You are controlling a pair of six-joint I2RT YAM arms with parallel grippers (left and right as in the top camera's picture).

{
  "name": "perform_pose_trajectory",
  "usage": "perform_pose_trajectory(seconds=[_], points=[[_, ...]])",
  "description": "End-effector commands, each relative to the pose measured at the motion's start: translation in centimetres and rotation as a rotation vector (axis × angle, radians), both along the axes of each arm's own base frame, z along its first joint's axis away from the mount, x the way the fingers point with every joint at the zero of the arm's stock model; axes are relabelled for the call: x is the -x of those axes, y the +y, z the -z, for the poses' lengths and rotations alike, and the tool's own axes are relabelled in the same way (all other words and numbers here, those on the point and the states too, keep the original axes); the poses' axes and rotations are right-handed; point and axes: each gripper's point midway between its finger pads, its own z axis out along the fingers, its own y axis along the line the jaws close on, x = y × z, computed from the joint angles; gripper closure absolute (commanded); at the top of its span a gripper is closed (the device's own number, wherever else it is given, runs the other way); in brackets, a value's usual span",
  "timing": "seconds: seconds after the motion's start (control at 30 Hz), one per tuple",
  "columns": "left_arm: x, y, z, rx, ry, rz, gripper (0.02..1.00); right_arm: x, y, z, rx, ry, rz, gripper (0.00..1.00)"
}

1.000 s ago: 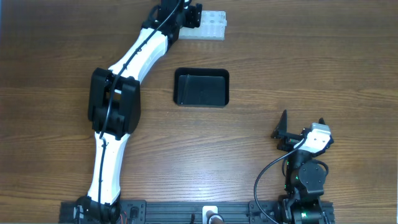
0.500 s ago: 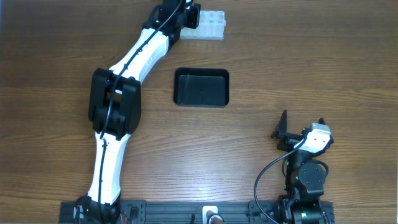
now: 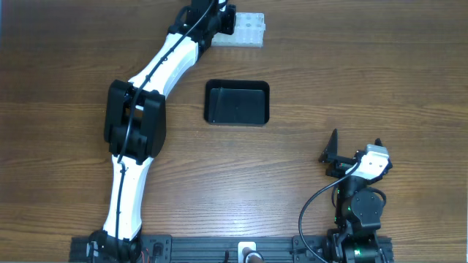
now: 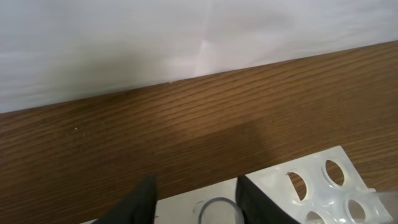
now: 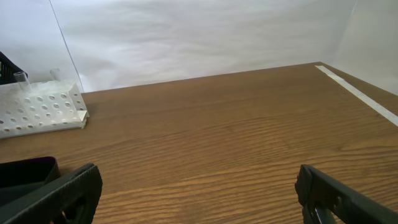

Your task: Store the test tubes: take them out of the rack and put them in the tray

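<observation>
Only the left gripper moved, one rack [image 3: 245,31], one tray [image 3: 237,103] (black), one tube [image 4: 219,210] visible

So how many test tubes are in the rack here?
2 that I can see: one test tube between the left hand's fingers, another farther along the rack. More may be hidden.

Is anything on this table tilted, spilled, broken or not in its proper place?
Nothing stands out. The white rack sits flat near the far edge of the table, the black tray lies level in front of it, and nothing is spilled or broken. The left gripper is at the rack, around a tube.
</observation>
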Motion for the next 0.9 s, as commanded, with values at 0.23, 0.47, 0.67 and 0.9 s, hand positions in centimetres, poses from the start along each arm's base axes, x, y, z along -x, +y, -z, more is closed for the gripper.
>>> perform_pose_trajectory(seconds=[0.23, 0.47, 0.67, 0.9], points=[[0.3, -0.7, 0.3, 0.013, 0.007, 0.032, 0.737, 0.0, 0.0, 0.1, -0.005, -0.002, 0.003, 0.009], [0.5, -1.1, 0.3, 0.014, 0.007, 0.039, 0.831, 0.0, 0.0, 0.1, -0.005, -0.001, 0.003, 0.009], [0.4, -1.4, 0.1, 0.018, -0.004, 0.042, 0.897, 0.0, 0.0, 0.1, -0.005, -0.002, 0.003, 0.009], [0.3, -2.0, -2.6, 0.038, -0.060, 0.050, 0.910, 0.0, 0.0, 0.1, -0.005, -0.001, 0.003, 0.007]])
